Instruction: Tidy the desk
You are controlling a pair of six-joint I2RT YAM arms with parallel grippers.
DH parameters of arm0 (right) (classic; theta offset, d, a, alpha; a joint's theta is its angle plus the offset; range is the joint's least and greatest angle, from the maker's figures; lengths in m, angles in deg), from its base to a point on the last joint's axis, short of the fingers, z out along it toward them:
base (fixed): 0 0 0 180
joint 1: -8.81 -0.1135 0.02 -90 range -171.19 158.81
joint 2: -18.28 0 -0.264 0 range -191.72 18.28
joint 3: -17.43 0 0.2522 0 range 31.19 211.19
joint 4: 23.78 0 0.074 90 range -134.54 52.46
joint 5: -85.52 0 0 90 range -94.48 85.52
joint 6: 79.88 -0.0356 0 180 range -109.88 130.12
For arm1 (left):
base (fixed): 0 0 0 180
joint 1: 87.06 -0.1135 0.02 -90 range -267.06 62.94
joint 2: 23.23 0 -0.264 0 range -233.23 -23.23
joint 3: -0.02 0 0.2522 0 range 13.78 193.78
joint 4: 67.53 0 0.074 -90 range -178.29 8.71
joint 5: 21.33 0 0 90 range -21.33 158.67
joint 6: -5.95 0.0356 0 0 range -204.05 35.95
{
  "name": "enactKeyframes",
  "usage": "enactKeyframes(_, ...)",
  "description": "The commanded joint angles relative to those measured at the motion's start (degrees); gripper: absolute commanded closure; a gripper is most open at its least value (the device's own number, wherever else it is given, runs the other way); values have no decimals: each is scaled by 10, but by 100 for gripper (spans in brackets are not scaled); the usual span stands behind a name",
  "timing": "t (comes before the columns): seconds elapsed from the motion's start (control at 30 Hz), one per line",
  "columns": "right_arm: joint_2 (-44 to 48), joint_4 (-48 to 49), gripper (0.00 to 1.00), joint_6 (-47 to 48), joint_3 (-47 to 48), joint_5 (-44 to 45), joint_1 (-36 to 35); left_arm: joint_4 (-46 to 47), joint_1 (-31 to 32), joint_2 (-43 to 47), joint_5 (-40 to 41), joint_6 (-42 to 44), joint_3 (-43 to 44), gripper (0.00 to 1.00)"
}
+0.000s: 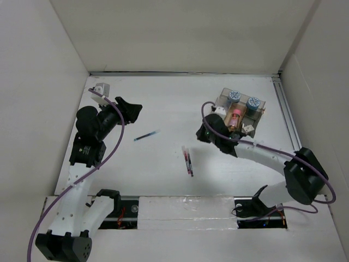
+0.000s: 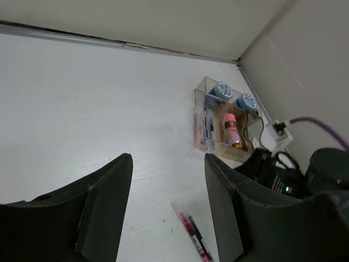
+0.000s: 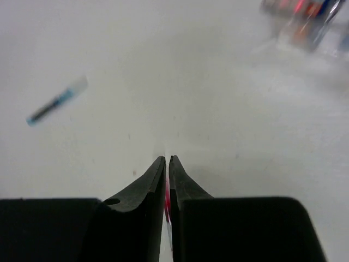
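The white desk (image 1: 163, 98) holds a blue pen (image 1: 146, 135) left of centre and a red and a black pen (image 1: 187, 160) lying side by side in the middle. My left gripper (image 1: 132, 106) is open and empty above the desk's left part; in the left wrist view (image 2: 169, 158) the two pens (image 2: 193, 237) lie below its right finger. My right gripper (image 1: 203, 132) hovers just left of the clear tray (image 1: 240, 112). In the right wrist view (image 3: 167, 159) its fingers are nearly closed, empty, above a thin red pen (image 3: 167, 199) that shows in the slit between them.
The clear compartmented tray (image 2: 226, 123) at the back right holds two blue-capped jars (image 1: 244, 99), a pink-capped bottle (image 1: 236, 115) and pens. White walls enclose the desk. A metal rail (image 1: 287, 117) runs along the right edge. The blue pen (image 3: 56, 102) lies ahead-left of the right gripper.
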Motion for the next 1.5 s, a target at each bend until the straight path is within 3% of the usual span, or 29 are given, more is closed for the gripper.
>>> enactKeyframes(0.0, 4, -30, 86, 3, -34, 6, -67, 32, -2, 8, -11, -1, -2, 48)
enactKeyframes(0.1, -13, -56, 64, -13, -41, 44, -130, 30, -2, 8, -7, 0, -2, 48)
enactKeyframes(0.23, -42, -57, 60, -24, -41, 59, -178, 33, -2, 11, -6, 0, -3, 48)
enactKeyframes(0.4, -81, -67, 64, -46, -29, 78, -196, 32, -2, 8, -6, 0, -3, 48)
enactKeyframes(0.67, -89, -74, 81, -55, -27, 101, -196, 31, -2, 6, -7, 0, -3, 48)
enactKeyframes(0.9, -144, -78, 78, -52, -12, 84, -196, 31, -2, 8, -9, 0, -4, 48)
enactKeyframes(0.93, -150, -82, 81, -53, -9, 87, -196, 32, -2, 9, -8, 0, -3, 48)
enactKeyframes(0.97, -152, -88, 92, -58, -5, 91, -196, 31, -2, 9, -8, 0, -4, 48)
enactKeyframes(1.0, -147, -96, 97, -60, -3, 104, -196, 31, -2, 8, -6, 0, -3, 48)
enactKeyframes(1.1, -104, -96, 100, -54, -1, 126, -196, 30, -2, 8, -9, -1, -3, 48)
enactKeyframes(1.3, 11, -68, 100, -13, 18, 124, -122, 31, -2, 10, -9, -1, -4, 48)
enactKeyframes(1.47, 35, 1, 100, 16, 43, 58, 8, 33, -2, 12, -10, -2, -5, 48)
